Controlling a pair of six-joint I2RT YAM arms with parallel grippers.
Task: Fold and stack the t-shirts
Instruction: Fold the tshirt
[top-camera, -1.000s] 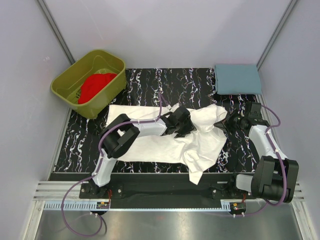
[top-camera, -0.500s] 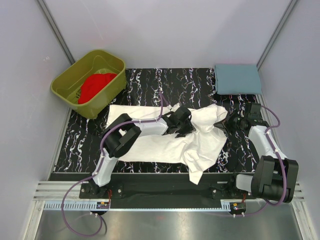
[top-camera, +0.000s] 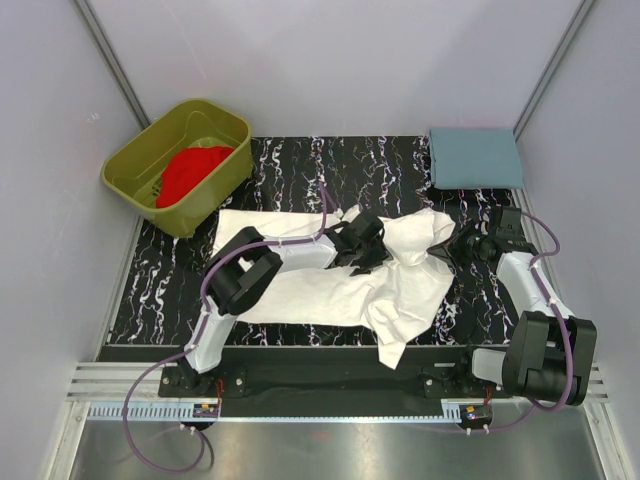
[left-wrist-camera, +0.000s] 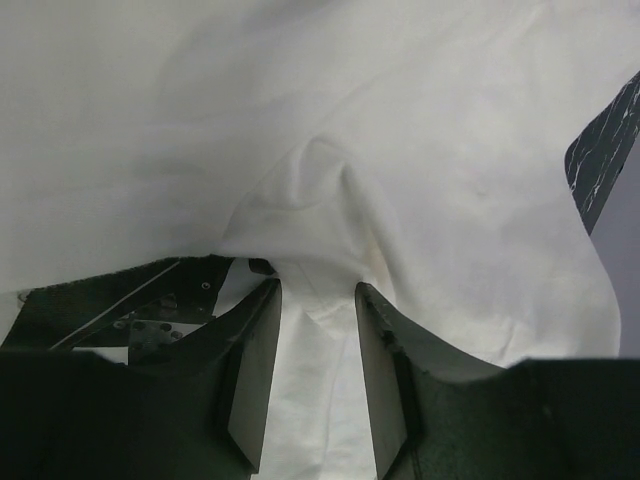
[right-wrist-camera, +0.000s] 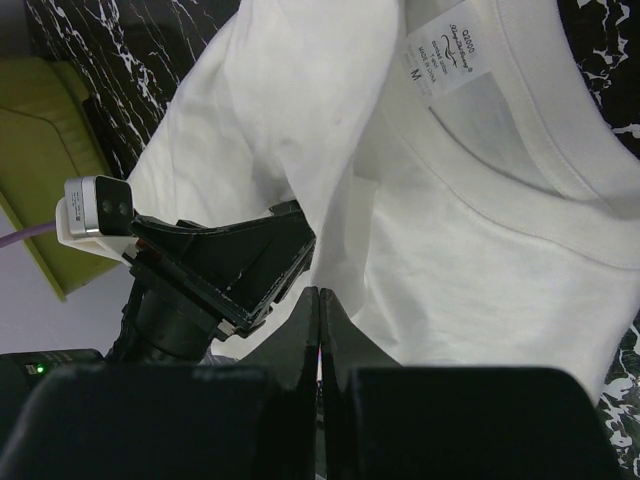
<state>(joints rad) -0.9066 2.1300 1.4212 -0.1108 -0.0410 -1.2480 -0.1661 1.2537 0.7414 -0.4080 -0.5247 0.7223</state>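
White t-shirt (top-camera: 310, 290) rumpled right of olive tub (top-camera: 222, 180); left gripper (left-wrist-camera: 317, 290) fingers parted astride a ridge, right gripper (right-wrist-camera: 320, 295) clenched, hold unclear; risk: pinching several layers bunches the fold.

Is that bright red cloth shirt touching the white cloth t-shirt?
Apart. The top view shows the bright red cloth shirt lying inside the olive-green plastic tub, whose wall separates it from the white cloth t-shirt spread on the table.
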